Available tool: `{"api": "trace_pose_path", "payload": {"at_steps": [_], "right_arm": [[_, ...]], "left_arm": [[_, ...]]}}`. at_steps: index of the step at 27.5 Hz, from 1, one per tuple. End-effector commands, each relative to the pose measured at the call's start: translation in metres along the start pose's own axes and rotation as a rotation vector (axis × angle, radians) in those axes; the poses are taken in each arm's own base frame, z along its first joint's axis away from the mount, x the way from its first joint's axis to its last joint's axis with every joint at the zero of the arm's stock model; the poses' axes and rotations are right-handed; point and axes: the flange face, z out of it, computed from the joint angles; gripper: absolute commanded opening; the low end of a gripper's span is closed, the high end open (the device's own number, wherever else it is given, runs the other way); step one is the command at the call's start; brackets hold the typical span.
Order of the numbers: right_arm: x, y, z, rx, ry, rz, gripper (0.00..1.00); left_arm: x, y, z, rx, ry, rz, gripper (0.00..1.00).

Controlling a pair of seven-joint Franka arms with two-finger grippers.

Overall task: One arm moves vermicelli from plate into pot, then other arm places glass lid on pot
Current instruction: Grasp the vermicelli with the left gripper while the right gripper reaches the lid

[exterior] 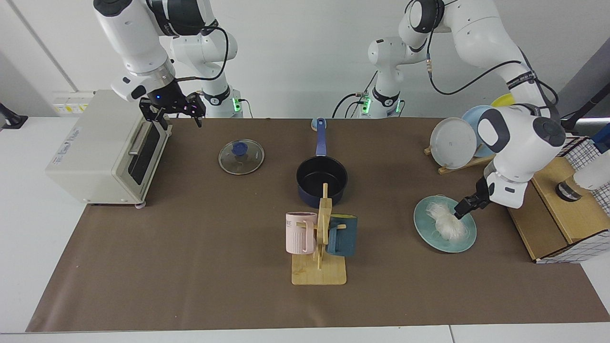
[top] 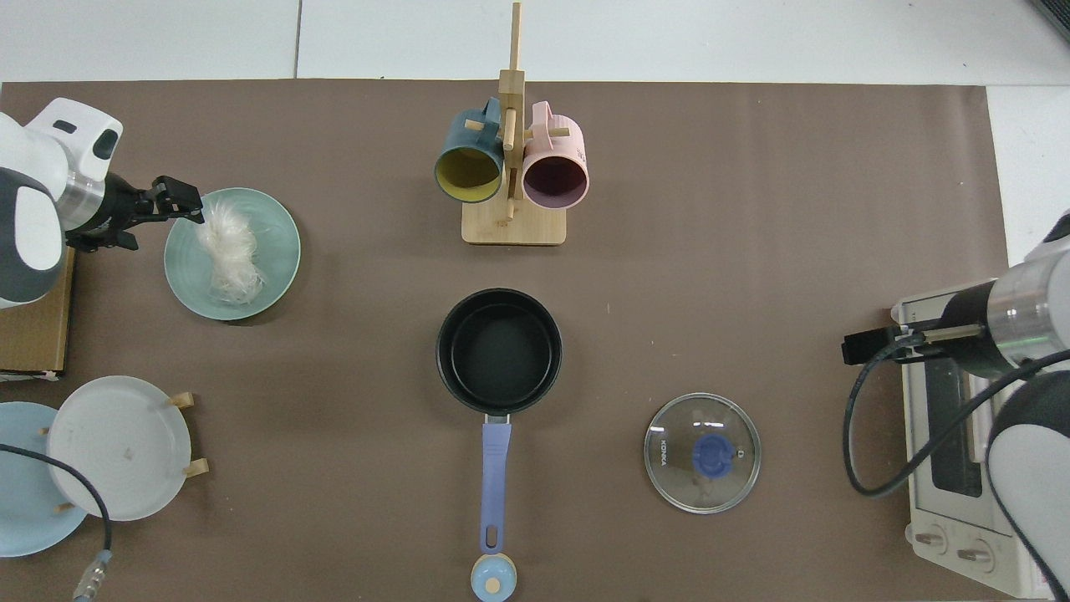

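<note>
The vermicelli (exterior: 448, 224) (top: 227, 251) lies as a loose white bundle on the teal-green plate (exterior: 426, 227) (top: 277, 251). My left gripper (exterior: 463, 208) (top: 171, 219) hangs straight down and open at the plate's edge, just beside the noodles, holding nothing. The navy pot (exterior: 321, 178) (top: 499, 351) sits mid-table, its black inside bare and its blue handle pointing toward the arm bases. The glass lid (exterior: 241, 156) (top: 702, 452) with its blue knob lies flat on the mat. My right gripper (exterior: 175, 116) (top: 865, 347) is open above the toaster's front corner, well away from the lid.
A wooden mug stand (exterior: 319, 267) with a pink and a dark teal mug stands in front of the pot. A toaster oven (exterior: 95, 143) sits at one end. A plate rack (exterior: 452, 143) and a wooden box with wire mesh (exterior: 557, 209) sit beside the teal plate.
</note>
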Motion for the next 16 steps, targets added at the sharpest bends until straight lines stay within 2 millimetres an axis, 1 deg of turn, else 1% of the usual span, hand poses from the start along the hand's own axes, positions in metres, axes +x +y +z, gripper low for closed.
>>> {"api": "trace_pose_path", "payload": {"at_steps": [1,3,6,7,9,11,16], "right_arm": [[0.000,0.004,0.000,-0.002,0.019,0.022,1.00],[-0.001,-0.001,0.000,-0.002,0.018,0.013,1.00],[-0.002,-0.001,0.003,-0.004,0.011,0.013,1.00],[-0.002,0.000,0.005,-0.004,0.008,0.015,1.00],[-0.002,0.001,0.010,-0.004,-0.001,0.015,1.00],[-0.003,-0.001,0.016,-0.005,-0.012,0.016,1.00],[-0.005,-0.004,0.020,-0.006,-0.014,0.036,1.00]], "left_arm": [[0.011,0.007,-0.003,-0.029,0.053,-0.083,1.00],[0.010,0.007,0.000,-0.028,0.052,-0.089,1.00],[0.007,0.006,0.011,-0.022,0.039,-0.090,1.00],[0.006,0.007,0.017,-0.015,0.035,-0.084,1.00],[0.003,0.014,0.022,-0.011,0.034,-0.068,1.00],[0.002,0.016,0.032,-0.004,0.020,-0.055,1.00],[-0.002,0.016,0.040,0.007,0.004,-0.017,1.00]]}}
